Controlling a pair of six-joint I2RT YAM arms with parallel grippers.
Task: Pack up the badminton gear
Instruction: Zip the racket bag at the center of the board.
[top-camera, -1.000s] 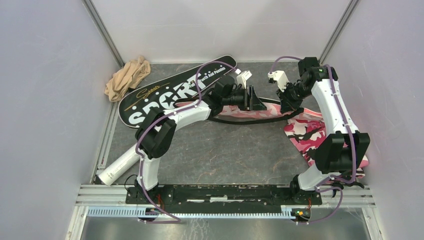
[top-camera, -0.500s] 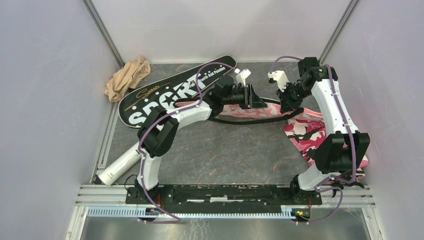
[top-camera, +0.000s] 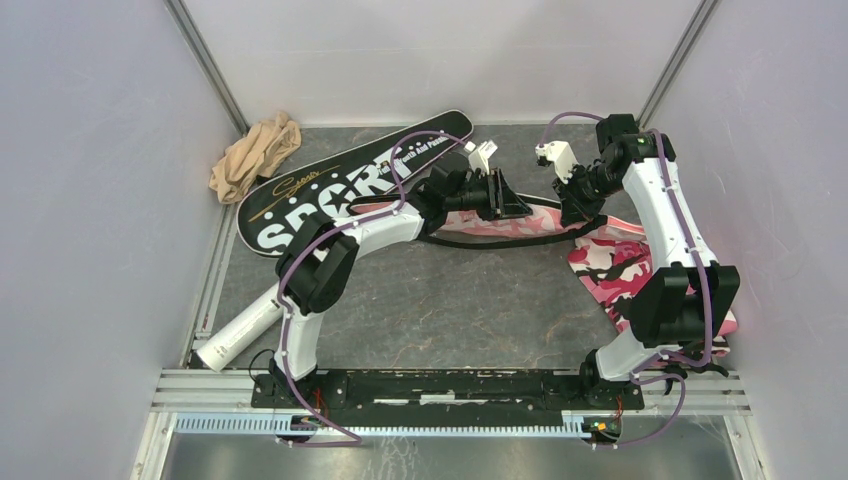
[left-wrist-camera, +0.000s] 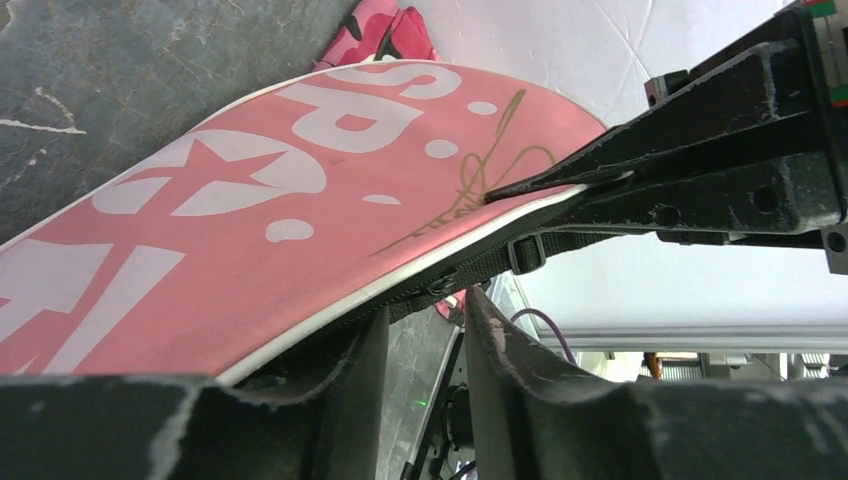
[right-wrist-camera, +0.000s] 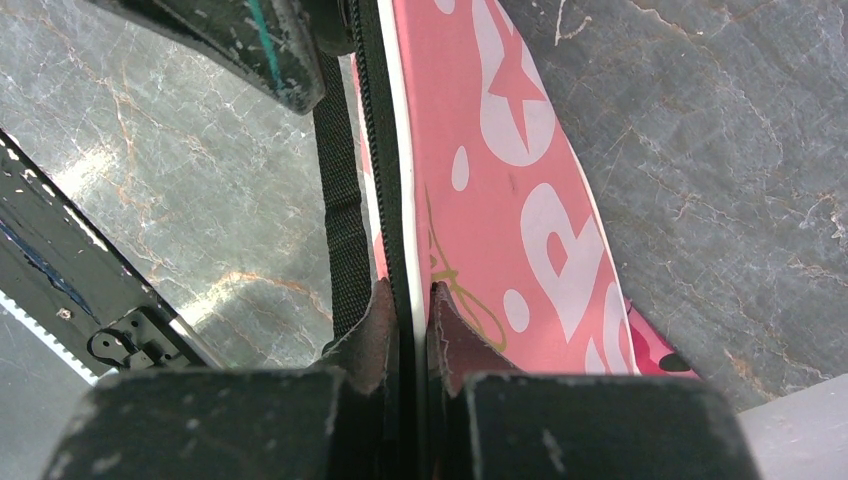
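A pink racket-shaped bag (left-wrist-camera: 250, 230) lettered SPORT hangs on edge between my two grippers at mid-table. My right gripper (right-wrist-camera: 412, 290) is shut on its white-piped zip edge (right-wrist-camera: 405, 200), also seen in the top view (top-camera: 572, 208). My left gripper (left-wrist-camera: 428, 300) is open, with a gap between the fingers. The bag's black strap (left-wrist-camera: 500, 262) and zip pull cross at its fingertips, and the bag's edge lies over one finger (left-wrist-camera: 340, 370). A black SPORT bag (top-camera: 330, 190) lies flat at the back left. A long white tube (top-camera: 238, 328) lies near the left rail.
A beige cloth (top-camera: 255, 152) is bunched in the back left corner. A pink camouflage cloth (top-camera: 625, 268) lies under the right arm, by the right wall. Grey walls close in the table on three sides, and a metal rail (top-camera: 450, 385) runs along the near edge.
My left gripper's jaws have narrowed and its wrist has shifted slightly to the left. The right gripper and the pink bag have stayed put.
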